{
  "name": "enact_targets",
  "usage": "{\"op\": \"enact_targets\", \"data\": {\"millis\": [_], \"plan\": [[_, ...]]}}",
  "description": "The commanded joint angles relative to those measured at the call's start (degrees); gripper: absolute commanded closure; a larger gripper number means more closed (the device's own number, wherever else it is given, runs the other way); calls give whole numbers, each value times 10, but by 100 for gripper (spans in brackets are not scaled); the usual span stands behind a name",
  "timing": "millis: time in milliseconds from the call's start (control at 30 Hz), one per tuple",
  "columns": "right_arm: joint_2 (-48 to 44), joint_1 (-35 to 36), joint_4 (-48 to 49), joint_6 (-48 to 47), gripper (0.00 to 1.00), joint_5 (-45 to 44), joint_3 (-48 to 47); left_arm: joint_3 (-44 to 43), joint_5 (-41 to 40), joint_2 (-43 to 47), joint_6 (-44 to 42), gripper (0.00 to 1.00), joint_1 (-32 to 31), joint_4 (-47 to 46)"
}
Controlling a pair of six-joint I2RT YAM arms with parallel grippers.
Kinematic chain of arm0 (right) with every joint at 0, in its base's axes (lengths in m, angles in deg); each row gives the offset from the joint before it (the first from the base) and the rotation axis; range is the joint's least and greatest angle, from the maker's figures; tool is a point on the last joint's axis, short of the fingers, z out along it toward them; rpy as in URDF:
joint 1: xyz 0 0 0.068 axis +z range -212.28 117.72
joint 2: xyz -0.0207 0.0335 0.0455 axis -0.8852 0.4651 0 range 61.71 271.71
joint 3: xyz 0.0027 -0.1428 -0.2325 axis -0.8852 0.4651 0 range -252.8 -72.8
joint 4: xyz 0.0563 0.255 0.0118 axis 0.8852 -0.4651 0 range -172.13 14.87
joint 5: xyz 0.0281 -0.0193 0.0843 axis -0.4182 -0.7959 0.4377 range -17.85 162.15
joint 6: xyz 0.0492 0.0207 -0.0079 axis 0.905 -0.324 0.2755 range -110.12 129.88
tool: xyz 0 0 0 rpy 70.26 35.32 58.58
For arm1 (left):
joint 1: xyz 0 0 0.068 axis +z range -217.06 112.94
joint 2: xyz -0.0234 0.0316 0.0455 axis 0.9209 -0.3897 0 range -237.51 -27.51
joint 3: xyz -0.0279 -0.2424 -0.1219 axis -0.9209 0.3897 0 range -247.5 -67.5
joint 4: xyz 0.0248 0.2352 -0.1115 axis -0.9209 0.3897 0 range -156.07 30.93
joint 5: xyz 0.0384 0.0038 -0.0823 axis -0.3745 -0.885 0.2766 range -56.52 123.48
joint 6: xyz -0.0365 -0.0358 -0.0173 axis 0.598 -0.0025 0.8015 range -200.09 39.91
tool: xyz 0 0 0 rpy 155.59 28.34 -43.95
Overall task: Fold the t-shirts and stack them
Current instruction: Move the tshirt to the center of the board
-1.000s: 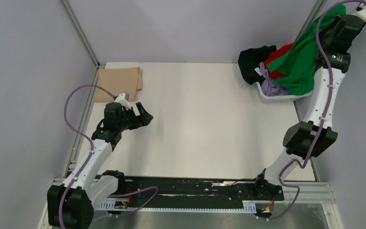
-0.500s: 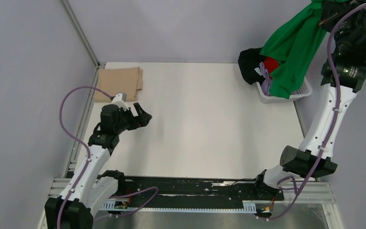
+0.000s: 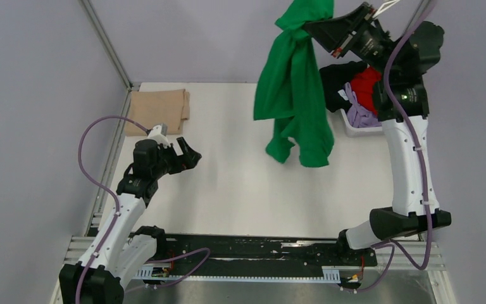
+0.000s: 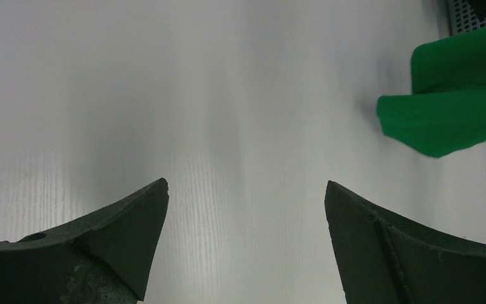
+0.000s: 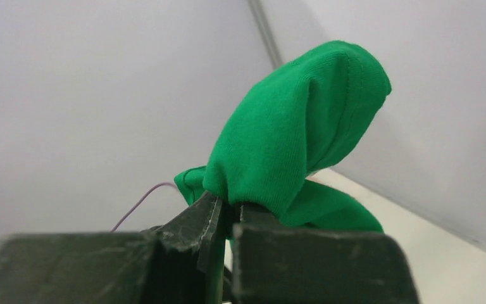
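My right gripper (image 3: 316,24) is shut on the bright green t-shirt (image 3: 294,88) and holds it high above the table's back middle, the cloth hanging down in folds. In the right wrist view the green t-shirt (image 5: 297,136) bulges over the closed gripper (image 5: 231,212). A folded tan t-shirt (image 3: 158,109) lies at the back left. Black (image 3: 336,79), red (image 3: 367,81) and lavender (image 3: 359,114) t-shirts sit in the white basket (image 3: 357,130) at the back right. My left gripper (image 3: 190,154) is open and empty above the table; its view (image 4: 245,190) shows the green hem (image 4: 446,107) at the upper right.
Grey walls and a metal frame post (image 3: 104,41) close in the white table (image 3: 240,183). The black rail (image 3: 240,250) with the arm bases runs along the near edge.
My right arm has swung left from above the basket, carrying the green t-shirt out over the table. The left arm has barely moved.
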Motion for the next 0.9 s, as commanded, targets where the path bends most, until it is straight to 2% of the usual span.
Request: {"op": "enact_targets", "data": {"millis": [0, 133, 233, 400, 567, 600, 667, 733, 767, 800, 867], "plan": [[28, 78, 45, -2, 100, 32, -24, -8, -17, 18, 5, 0, 1, 2], [40, 111, 46, -25, 100, 40, -8, -10, -36, 23, 8, 0, 1, 12], [11, 106, 33, -64, 100, 13, 60, -10, -48, 29, 12, 0, 1, 18], [-113, 41, 18, -74, 100, 4, 311, -9, -66, 32, 17, 0, 1, 25], [-172, -92, -17, -80, 97, 42, 573, -10, -75, 20, 18, 0, 0, 25], [-169, -113, -38, -91, 92, 28, 606, -11, -74, 13, 19, 0, 0, 25], [-155, -138, -95, -115, 82, -67, 641, -13, -71, 0, 21, 0, 1, 24], [-141, -140, -149, -141, 57, -183, 635, -17, -66, -16, 25, 0, 1, 25], [-136, -140, -172, -149, 40, -215, 625, -19, -65, -22, 28, 0, 1, 27], [-134, -140, -187, -152, 30, -235, 617, -19, -62, -36, 32, 0, 1, 30], [-144, -135, -195, -147, 4, -254, 613, -18, -51, -59, 40, 0, 0, 35]]}}
